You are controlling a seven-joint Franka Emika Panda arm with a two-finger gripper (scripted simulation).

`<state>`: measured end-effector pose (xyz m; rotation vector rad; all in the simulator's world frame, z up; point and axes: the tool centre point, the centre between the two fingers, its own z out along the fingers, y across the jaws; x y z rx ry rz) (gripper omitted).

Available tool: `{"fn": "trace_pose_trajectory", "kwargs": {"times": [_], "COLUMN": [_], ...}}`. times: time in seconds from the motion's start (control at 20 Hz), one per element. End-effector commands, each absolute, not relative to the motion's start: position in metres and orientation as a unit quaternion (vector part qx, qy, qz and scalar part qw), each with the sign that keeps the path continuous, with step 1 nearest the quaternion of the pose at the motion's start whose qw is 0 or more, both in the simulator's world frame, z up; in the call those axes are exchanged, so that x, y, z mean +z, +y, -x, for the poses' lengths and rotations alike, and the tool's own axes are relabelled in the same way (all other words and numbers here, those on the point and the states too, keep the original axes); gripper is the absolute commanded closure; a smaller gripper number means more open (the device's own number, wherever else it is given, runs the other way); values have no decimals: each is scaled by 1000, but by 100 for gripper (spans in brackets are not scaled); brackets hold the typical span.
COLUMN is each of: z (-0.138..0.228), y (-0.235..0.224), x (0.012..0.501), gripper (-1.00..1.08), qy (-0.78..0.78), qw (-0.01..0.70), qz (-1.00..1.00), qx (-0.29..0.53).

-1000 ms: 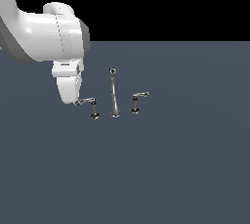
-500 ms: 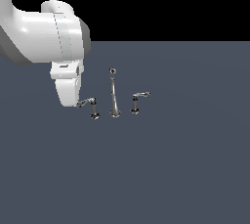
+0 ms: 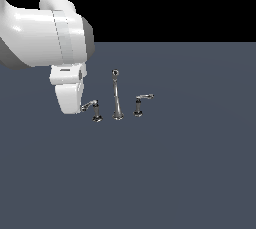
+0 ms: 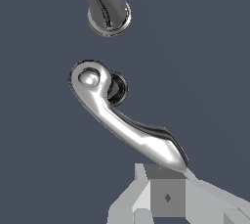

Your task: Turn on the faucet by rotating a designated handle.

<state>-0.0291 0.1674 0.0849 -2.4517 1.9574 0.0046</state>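
The faucet [image 3: 117, 98] stands on a flat dark grey surface [image 3: 190, 173], well away from its near edge and closer to its far edge. It is a chrome set of three pieces in a row: a tall thin spout [image 3: 117, 95] with a round tip in the middle, a smaller lever [image 3: 140, 103] towards the exterior view's right, and the handle [image 3: 93, 108] towards the exterior view's left.

Exterior view: the white arm [image 3: 45, 38] enters from the upper left corner of the picture, and the gripper [image 3: 75, 104] hangs at the free end of the handle. At this size it cannot be told whether it touches the handle, and the fingertips are not distinguishable.

Wrist view: the handle [image 4: 122, 120] is seen from above, a curved chrome lever running from a rounded cap over a dark round base to a broad flattened tip. The tip lies just against a pale grey block of the gripper [image 4: 168, 196]; contact appears likely but cannot be confirmed. Whether the fingers are open or closed cannot be told, since only one block and angled pale faces show. The base of the spout [image 4: 108, 15] appears beyond the cap, apart from the handle. The smaller lever is out of this view.
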Motion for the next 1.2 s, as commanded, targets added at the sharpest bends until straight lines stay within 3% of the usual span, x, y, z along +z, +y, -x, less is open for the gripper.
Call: {"fn": "trace_pose_trajectory", "kwargs": {"times": [0.0, 0.5, 0.6, 1.15], "z": [30, 40, 45, 16], "y": [162, 113, 141, 74], "x": [85, 85, 85, 85], "gripper": [108, 108, 108, 108], "qy": [625, 629, 613, 628], "qw": [2, 0, 4, 0], "qz": [781, 778, 790, 778], "qx": [1, 0, 4, 0]}}
